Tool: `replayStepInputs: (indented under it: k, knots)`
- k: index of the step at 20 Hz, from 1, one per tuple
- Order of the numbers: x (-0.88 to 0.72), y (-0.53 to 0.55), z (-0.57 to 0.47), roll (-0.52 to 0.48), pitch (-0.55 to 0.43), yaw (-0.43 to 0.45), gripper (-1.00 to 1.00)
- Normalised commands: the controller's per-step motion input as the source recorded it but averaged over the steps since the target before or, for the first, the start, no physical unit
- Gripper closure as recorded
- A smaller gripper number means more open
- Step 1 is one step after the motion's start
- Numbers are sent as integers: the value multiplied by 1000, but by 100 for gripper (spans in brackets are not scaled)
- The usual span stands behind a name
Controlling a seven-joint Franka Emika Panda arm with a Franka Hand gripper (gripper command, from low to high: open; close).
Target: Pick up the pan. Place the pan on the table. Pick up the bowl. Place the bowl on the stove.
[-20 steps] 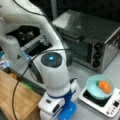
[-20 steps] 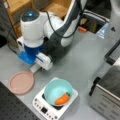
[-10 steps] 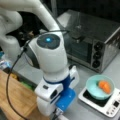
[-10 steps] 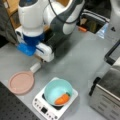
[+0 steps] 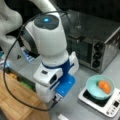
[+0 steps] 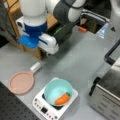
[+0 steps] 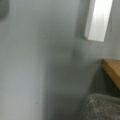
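Bowl (image 6: 58,90), light teal with 1 orange food piece inside, sits on the white stove (image 6: 41,106). Pink pan (image 6: 21,82) with white handle lies flat on the grey table (image 6: 82,55) beside it. Gripper (image 6: 42,52) hangs above, well apart; finger spread cannot be told.

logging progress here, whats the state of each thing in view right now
pan: flat on the grey table, white handle toward the arm, not held
bowl: upright on the stove, orange food piece inside
toaster oven: door shut
gripper: raised above the table, apart from the pan and the bowl, holding nothing that shows
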Motion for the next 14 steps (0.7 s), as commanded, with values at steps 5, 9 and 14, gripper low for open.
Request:
replayStepInputs:
  k: [5,9,14]
  knots:
    - [-514,319,61,57,-82,-121,-100]
    - [-492,348,-38,32,-116,-163,-100]
    - [-446,269,-101,7,-102,-109,-100]
